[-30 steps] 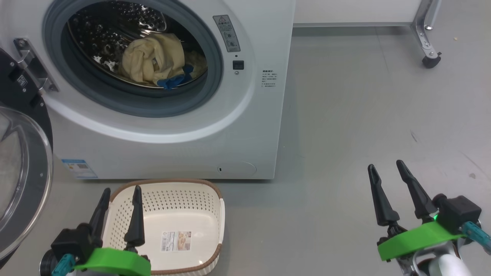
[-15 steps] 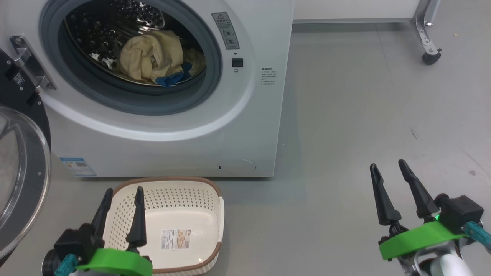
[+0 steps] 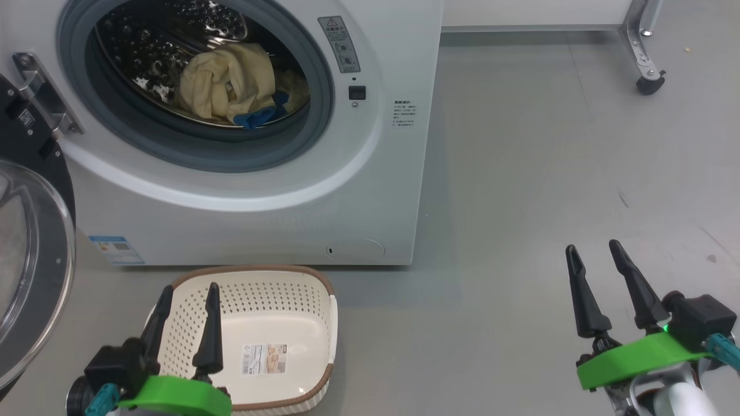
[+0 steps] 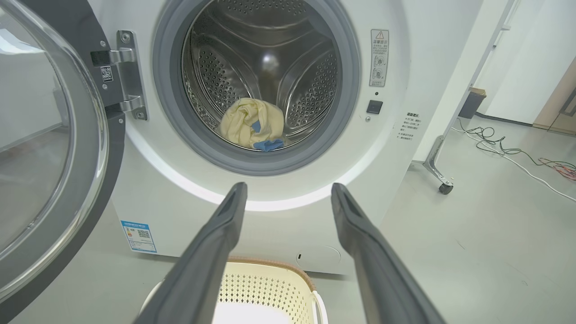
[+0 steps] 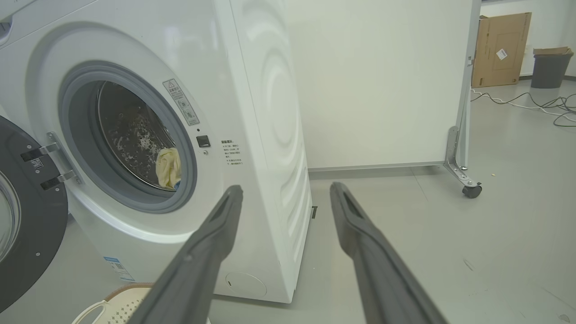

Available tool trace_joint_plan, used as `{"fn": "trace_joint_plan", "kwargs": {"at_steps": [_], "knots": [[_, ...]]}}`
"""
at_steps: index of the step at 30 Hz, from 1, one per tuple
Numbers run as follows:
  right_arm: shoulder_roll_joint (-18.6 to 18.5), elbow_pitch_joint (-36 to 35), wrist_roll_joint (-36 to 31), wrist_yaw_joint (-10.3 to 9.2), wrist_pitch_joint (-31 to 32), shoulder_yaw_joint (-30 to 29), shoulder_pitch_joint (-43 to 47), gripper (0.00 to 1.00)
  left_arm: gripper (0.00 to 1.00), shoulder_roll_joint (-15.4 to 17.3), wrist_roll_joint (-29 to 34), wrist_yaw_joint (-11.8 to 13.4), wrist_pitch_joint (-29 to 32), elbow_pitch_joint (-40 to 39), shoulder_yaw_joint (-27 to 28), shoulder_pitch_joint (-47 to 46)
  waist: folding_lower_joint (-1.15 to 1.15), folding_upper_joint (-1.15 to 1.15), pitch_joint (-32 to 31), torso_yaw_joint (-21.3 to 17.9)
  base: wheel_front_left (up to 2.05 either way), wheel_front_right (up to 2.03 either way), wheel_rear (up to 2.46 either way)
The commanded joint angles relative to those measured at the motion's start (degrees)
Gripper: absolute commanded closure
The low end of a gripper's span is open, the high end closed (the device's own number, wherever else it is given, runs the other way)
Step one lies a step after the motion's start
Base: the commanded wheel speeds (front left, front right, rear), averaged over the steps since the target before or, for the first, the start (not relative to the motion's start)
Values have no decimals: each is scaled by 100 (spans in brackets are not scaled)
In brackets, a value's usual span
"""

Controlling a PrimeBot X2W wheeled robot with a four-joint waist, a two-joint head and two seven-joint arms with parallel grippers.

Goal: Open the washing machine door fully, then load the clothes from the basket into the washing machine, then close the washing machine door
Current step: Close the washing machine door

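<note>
The washing machine door [image 3: 34,271] stood swung wide on its hinge [image 3: 40,86] at the left side of the washing machine [image 3: 260,219], while the clothes [image 3: 225,86], a cream bundle with a blue cuff, lay inside the drum [image 3: 156,52] near its front lip. The basket [image 3: 260,297] sat upright on the floor [image 3: 520,173] just before the washing machine's front, with nothing visible in it but a label [image 3: 265,359] on its bottom. The left pincer [image 3: 191,286] hovered over the basket's left edge, released, its fingers spread on nothing and pointing at the washing machine's front. The right pincer [image 3: 592,245], likewise released and empty, hung over bare floor well off the washing machine's right corner. With the load apparently in, closing the door looked to be the step left, and it turned on one relation. The round door stood upright beyond the washing machine's left edge, to the left of the left pincer, with its glass bowl side turned toward the opening. The left arm was plainly nearer, since the whole front of the washing machine lay between the right pincer and the door. Any push would likely have to come from the door's far face and sweep it rightward to the opening.
</note>
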Motion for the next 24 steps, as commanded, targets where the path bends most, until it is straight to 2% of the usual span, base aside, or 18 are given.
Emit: {"fn": "trace_joint_plan", "kwargs": {"at_steps": [1, 14, 24], "knots": [[-9, -166, -38, 20, -38, 99, -253, 0, 0, 34, 73, -35, -63, -130, 274, -275, 0, 0, 0, 1, 0, 0, 0], [-7, -144, -24, 20, -38, 79, -270, 0, 0, 22, 260, -88, -63, -34, 253, -320, 0, 0, 1, 8, 0, 0, 0], [-7, -121, -6, 20, -38, 87, -288, 0, 0, -57, 161, -133, -63, 34, 337, -330, 0, 0, 0, 16, -23, 24, -1]]}}
